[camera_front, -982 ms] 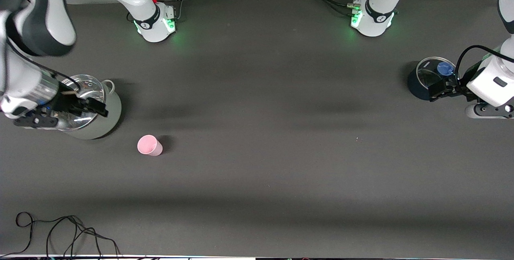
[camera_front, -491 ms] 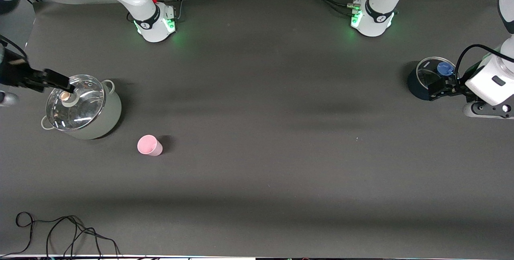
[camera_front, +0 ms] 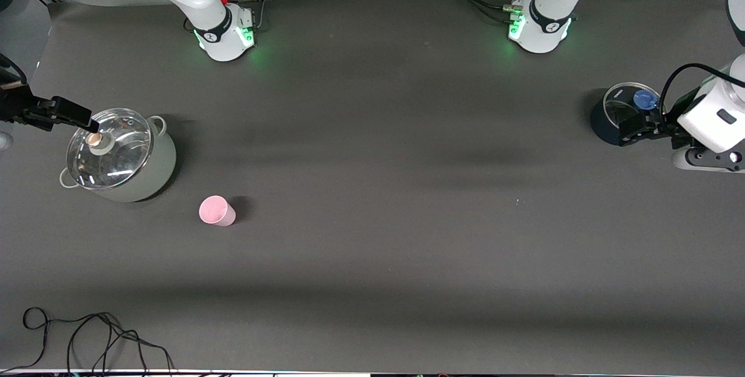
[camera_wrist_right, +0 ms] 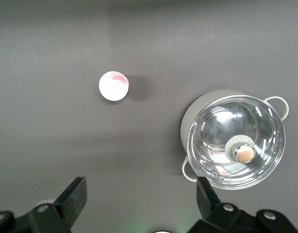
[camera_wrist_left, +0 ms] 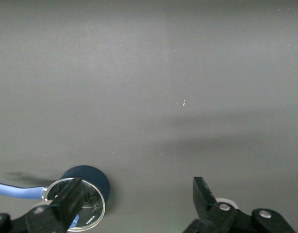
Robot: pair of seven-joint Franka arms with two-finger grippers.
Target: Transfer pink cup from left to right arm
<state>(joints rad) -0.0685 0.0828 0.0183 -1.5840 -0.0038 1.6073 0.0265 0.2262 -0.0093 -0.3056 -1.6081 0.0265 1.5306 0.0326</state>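
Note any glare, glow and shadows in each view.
Front view: green glow at both arm bases; the pink cup casts a short shadow. Right wrist view: glare streaks on the glass pot lid. Left wrist view: soft shadow bands on the table.

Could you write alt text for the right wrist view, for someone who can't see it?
A pink cup stands on a dark table, apart from a pale pot with a glass lid. The right end effector hangs open above them.
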